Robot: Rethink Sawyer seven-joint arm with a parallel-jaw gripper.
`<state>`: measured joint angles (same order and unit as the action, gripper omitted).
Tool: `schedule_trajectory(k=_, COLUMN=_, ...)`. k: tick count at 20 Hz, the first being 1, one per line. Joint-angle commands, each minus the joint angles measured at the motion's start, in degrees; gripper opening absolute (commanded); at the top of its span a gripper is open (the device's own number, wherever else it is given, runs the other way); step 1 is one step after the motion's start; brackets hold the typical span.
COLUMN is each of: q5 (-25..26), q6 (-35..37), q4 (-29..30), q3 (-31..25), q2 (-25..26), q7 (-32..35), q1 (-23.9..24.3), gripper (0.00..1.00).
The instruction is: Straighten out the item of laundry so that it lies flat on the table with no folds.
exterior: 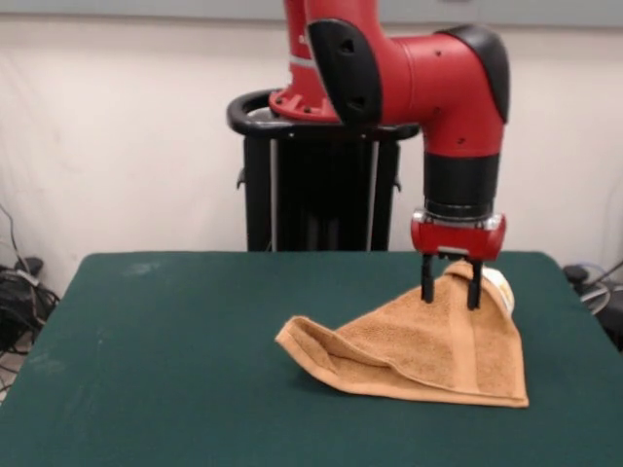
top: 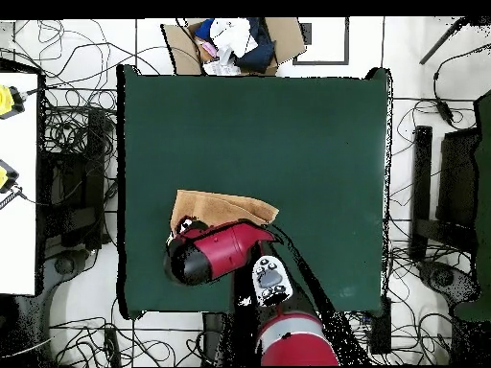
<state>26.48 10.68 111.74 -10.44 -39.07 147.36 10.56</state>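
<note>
The item of laundry [exterior: 419, 345] is an orange-tan towel on the right part of the green table [exterior: 175, 341]. It rises like a tent from a folded, rolled edge at its left up to a raised corner. My gripper [exterior: 450, 292] hangs straight down over that corner, its two black fingers [exterior: 426, 280] on either side of the cloth but not holding it. A white label [exterior: 498, 288] shows just right of the fingers. In the overhead view the towel [top: 225, 206] shows partly beyond the red arm [top: 206, 254], which hides the gripper, near the table's [top: 288, 125] lower left.
The towel's lower hem lies on the table's right half in the front view. Off the table, the overhead view shows a cardboard box [top: 235, 43] of clothes, a white bench [top: 17, 192], and several cables on the floor around it.
</note>
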Motion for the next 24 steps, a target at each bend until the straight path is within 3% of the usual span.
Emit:
schedule_trajectory(k=1, q5=-5.5, q6=-2.2, q4=-3.7, q3=3.8, q2=3.2, q7=9.7, q1=-2.7, gripper=1.00)
schedule_trajectory(k=11, q5=-12.1, q6=-5.0, q4=-1.5, q3=5.7, q2=5.4, q7=10.8, q1=-8.5, gripper=1.00)
schedule_trajectory(k=17, q5=-12.7, q6=-5.7, q4=4.6, q3=-2.4, q2=6.2, q7=6.7, q1=-3.4, gripper=1.00)
schedule_trajectory(k=21, q5=-11.0, q6=-7.7, q4=4.8, q3=-6.5, q2=10.0, q7=3.9, q1=0.4, gripper=1.00)
schedule_trajectory(k=24, q5=-10.1, q6=-8.9, q4=3.2, q3=-6.4, q2=12.1, q7=3.4, q1=0.6, gripper=1.00)
